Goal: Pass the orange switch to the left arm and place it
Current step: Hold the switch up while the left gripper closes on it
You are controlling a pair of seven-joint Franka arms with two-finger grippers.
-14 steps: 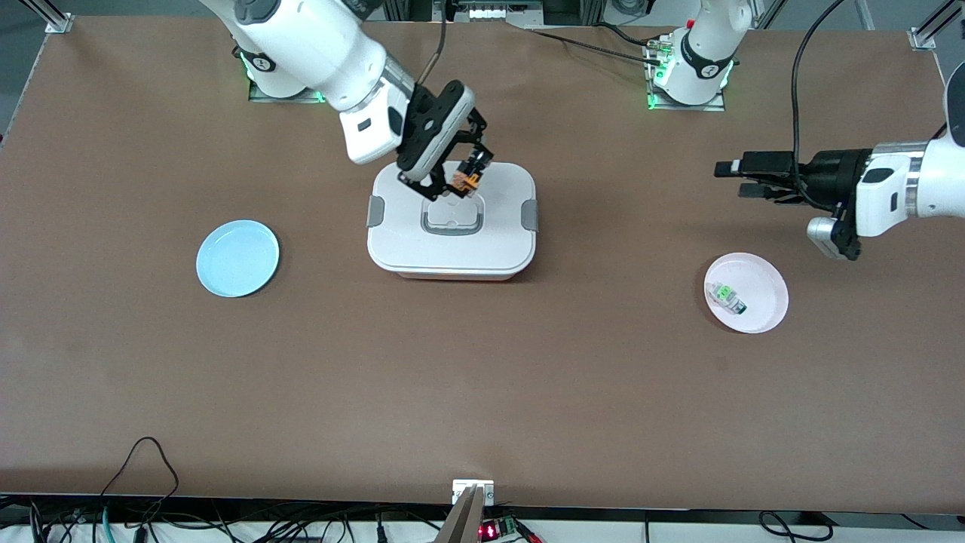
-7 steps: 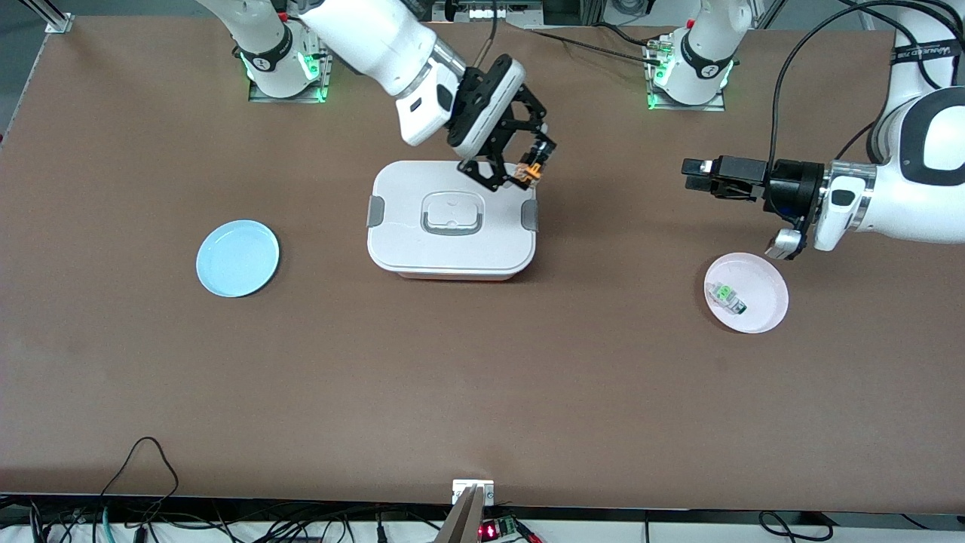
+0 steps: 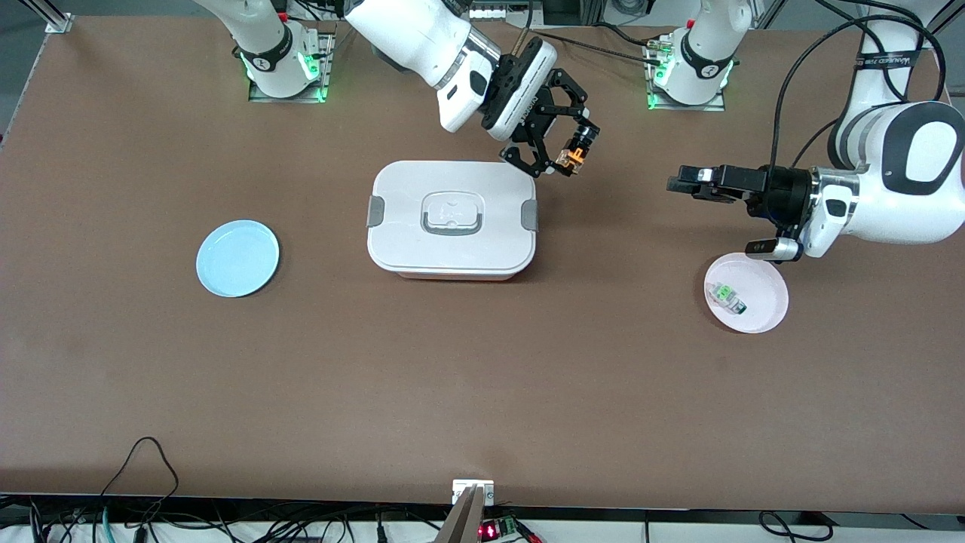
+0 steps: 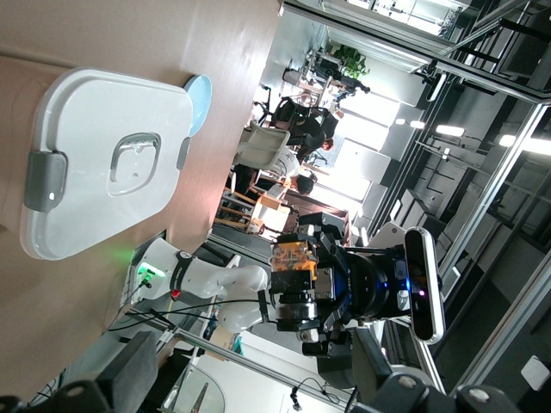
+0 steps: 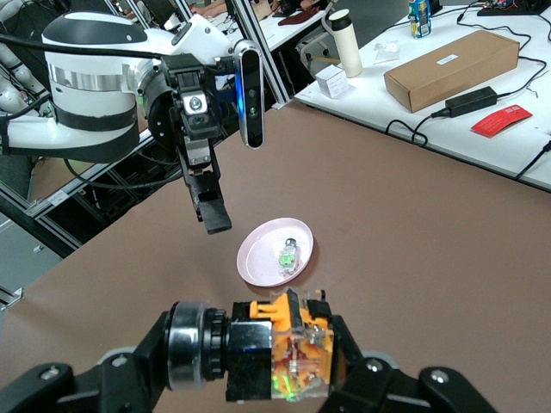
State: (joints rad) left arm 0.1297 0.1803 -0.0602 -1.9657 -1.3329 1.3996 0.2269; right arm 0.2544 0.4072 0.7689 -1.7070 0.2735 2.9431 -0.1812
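Observation:
My right gripper is shut on the orange switch and holds it in the air, just off the box's corner toward the left arm's end. The white box sits mid-table. My left gripper is open and empty, level above the table near the pink plate, its fingers pointing at the switch with a gap between them. In the right wrist view the switch sits sideways between the pads, round black end to the left, with the left gripper ahead. The left wrist view shows the held switch and the box.
A pink plate with a green-and-white component lies under the left arm's wrist. A blue plate lies toward the right arm's end. The arm bases stand along the table's back edge.
My right gripper carried the switch from over the box lid, past its edge, toward the left arm. My left gripper moved toward it.

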